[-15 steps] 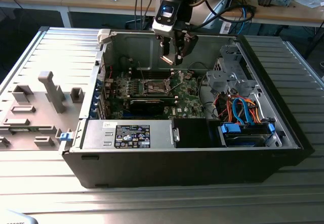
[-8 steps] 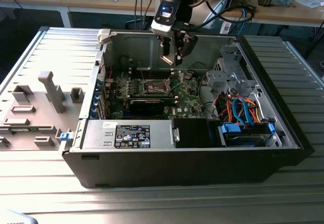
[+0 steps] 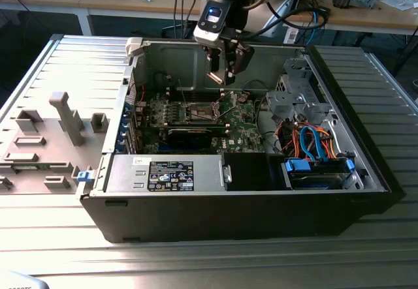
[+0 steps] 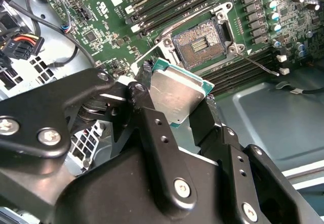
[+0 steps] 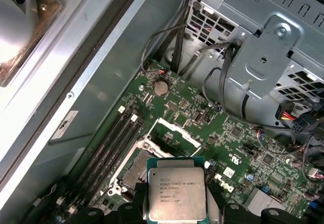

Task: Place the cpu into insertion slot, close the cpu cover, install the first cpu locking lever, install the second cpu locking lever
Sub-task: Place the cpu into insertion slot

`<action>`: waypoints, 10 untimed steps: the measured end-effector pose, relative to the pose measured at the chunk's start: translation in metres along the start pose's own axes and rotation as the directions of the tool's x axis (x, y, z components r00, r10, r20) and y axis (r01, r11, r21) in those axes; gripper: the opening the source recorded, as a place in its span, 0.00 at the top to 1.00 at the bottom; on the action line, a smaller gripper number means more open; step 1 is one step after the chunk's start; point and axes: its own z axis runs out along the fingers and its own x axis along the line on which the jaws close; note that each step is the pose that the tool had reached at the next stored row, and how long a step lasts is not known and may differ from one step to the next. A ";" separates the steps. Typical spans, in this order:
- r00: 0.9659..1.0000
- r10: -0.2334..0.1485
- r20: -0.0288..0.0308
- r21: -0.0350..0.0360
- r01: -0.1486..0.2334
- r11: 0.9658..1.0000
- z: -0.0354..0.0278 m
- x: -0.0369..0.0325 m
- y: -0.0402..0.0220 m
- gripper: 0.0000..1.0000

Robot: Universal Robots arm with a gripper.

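Note:
My gripper (image 3: 221, 75) hangs above the green motherboard (image 3: 241, 122) inside the open computer case, shut on the cpu (image 3: 215, 77). In both wrist views the cpu (image 4: 177, 95) (image 5: 176, 193) is a flat silvery square clamped by its edges between the two black fingers (image 4: 152, 123). The insertion slot (image 4: 197, 44) (image 5: 134, 168) (image 3: 199, 111) lies uncovered below and a little off to one side of the chip, its dark contact field exposed. The cpu cover (image 5: 172, 132) stands raised at the socket's edge. A thin locking lever (image 4: 258, 64) sticks out beside the socket.
The case walls (image 3: 137, 60) surround the board. A power supply box (image 3: 166, 175) and a drive cage with blue and orange cables (image 3: 313, 165) stand at the front. Long black memory slots (image 4: 187, 1) flank the socket. A grey fixture (image 3: 65, 116) sits outside, at the exterior view's left.

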 end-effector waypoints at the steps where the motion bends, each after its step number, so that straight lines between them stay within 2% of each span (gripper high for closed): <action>1: 1.000 0.006 0.000 0.000 -0.006 1.000 0.0001 0.0000 0.0000 0.45; 9: 1.000 0.031 0.001 0.001 -0.031 1.000 0.0005 0.0000 0.0000 0.45; 10: 0.999 0.048 0.001 0.001 -0.048 0.999 0.0008 0.0000 0.0000 0.45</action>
